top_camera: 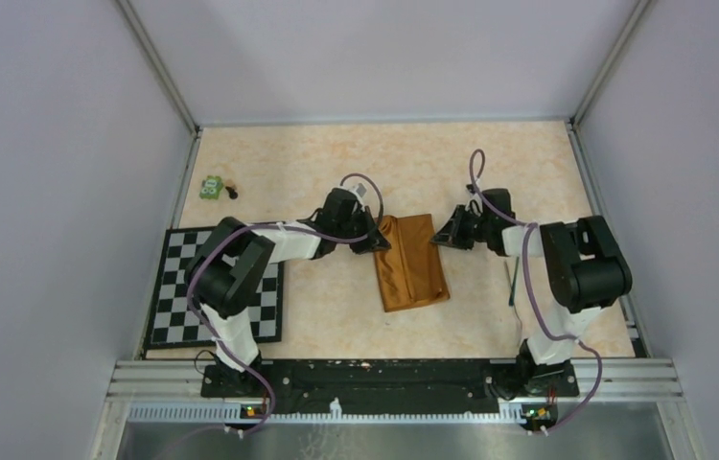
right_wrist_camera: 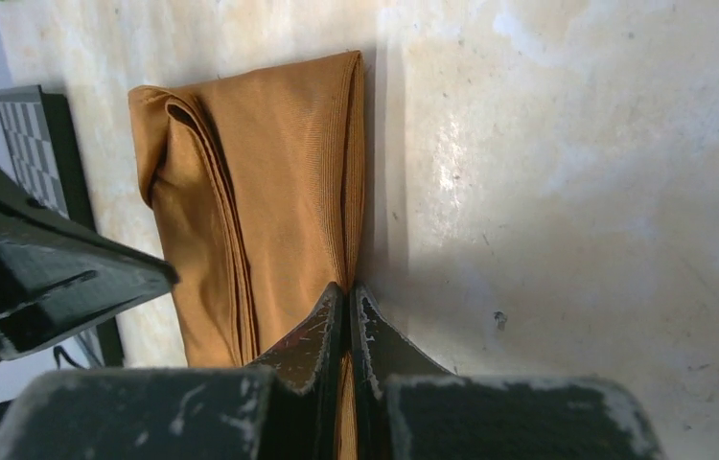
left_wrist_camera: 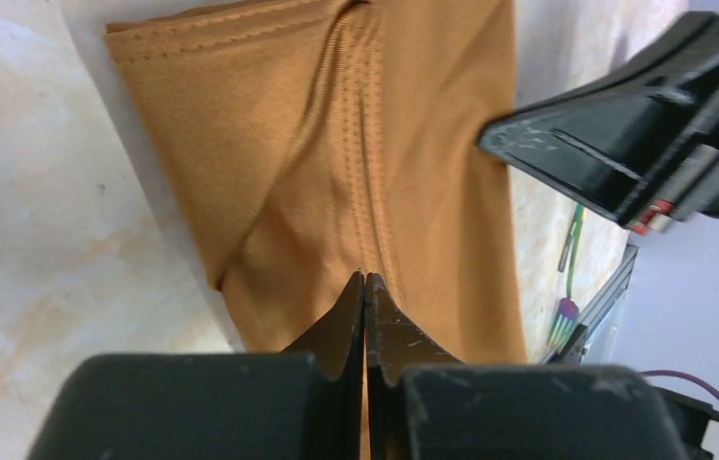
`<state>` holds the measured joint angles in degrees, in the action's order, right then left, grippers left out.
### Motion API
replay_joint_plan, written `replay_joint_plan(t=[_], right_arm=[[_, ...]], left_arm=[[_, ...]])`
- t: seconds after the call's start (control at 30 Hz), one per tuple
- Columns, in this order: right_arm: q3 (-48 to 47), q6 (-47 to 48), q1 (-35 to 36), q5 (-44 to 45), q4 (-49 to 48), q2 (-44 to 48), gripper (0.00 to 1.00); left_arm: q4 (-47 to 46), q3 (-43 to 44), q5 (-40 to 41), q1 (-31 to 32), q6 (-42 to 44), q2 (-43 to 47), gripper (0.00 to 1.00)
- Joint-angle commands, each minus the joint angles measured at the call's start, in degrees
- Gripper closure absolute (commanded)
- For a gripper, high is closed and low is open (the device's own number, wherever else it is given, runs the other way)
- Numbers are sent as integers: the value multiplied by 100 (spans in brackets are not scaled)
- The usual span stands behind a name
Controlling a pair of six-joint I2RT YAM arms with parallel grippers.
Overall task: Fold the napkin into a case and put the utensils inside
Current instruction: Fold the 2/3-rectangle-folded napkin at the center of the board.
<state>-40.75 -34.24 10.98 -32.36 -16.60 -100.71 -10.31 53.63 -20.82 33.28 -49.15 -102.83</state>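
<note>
Mid-fold here. The napkin (top_camera: 411, 261) lay in the middle of the surface (top_camera: 336, 321) as a narrow stacked strip, long way running away from me. My left hand (left_wrist_camera: 364, 280) was shut with its tips over the strip's left part, not gripping cloth, and my right hand (right_wrist_camera: 348, 289) was clamped on the far right edge (you could see a sliver of orange between the fingers in both wrist views).

My read: this was the folding step, not the loading one. The next move would need my right hand to carry the right edge leftward while my left stayed in place so the layers didn't slide apart, then a flat press-down.

As for the case, nothing was in it. The layers gaped a little at one corner, no metal showing. The utensils (top_camera: 511, 281) sat on the surface off to the right, near my right arm's base and well apart from the napkin.
</note>
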Motion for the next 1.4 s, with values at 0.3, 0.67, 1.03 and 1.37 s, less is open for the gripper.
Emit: replay_joint_plan(t=[0.3,0.67,1.03,1.37], right_arm=[[-1285,507,967,1558,2072,699,100],[-1683,-323,2056,2329,2286,568,100],[-1125,-1855,2277,2206,922,527,100],[-977,-2130,2285,2252,487,312,100]], left_arm=[[-432,133,54,-41,18,-799,100],[-490,122,31,-48,119,-866,100],[-555,74,-3,-49,199,-875,100],[-361,70,21,-71,376,-616,100]])
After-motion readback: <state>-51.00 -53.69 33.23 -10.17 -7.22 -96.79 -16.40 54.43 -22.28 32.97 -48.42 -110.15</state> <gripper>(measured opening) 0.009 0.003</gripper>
